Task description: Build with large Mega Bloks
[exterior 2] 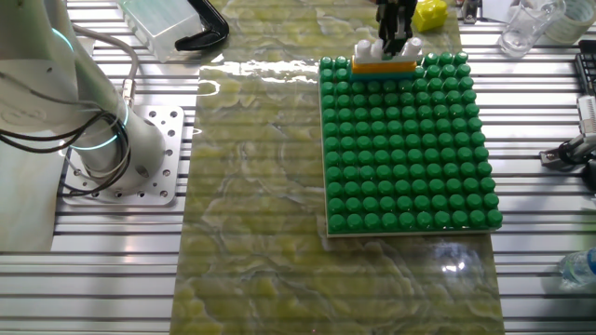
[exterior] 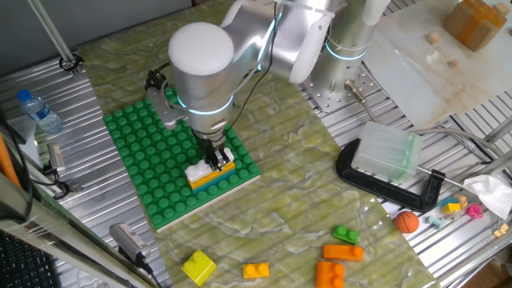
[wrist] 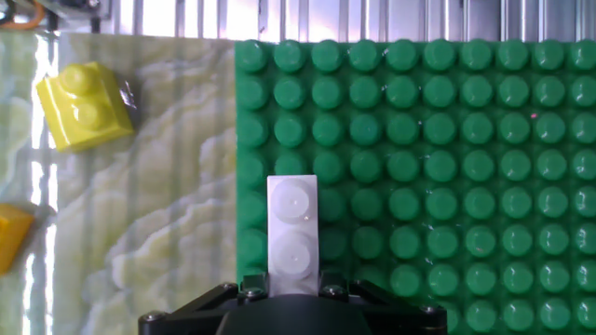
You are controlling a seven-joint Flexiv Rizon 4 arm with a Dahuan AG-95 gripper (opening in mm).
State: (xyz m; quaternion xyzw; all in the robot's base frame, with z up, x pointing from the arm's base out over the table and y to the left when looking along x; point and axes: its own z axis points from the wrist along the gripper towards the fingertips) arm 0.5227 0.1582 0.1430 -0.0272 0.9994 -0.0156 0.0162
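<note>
Pincer (exterior: 216, 159) down over near edge of green baseplate (exterior: 152, 152), fingers either side of the white brick (wrist: 292, 223), looks closed on it; white brick sits on the orange brick (exterior 2: 384, 65), both one row in from the baseplate's edge. Left to right along the desk (exterior: 320, 192) front: yellow brick (exterior: 198, 266), small orange brick (exterior: 256, 271), orange stack (exterior: 330, 274), long orange brick (exterior: 342, 253), green brick (exterior: 346, 235), then orange ball (exterior: 407, 222) by the black clamp (exterior: 384, 182).

Two fixed cameras watch from opposite sides, high up, sharing the green baseplate (exterior: 180, 160) beneath my fingers — my hand camera stares straight down, close.
</note>
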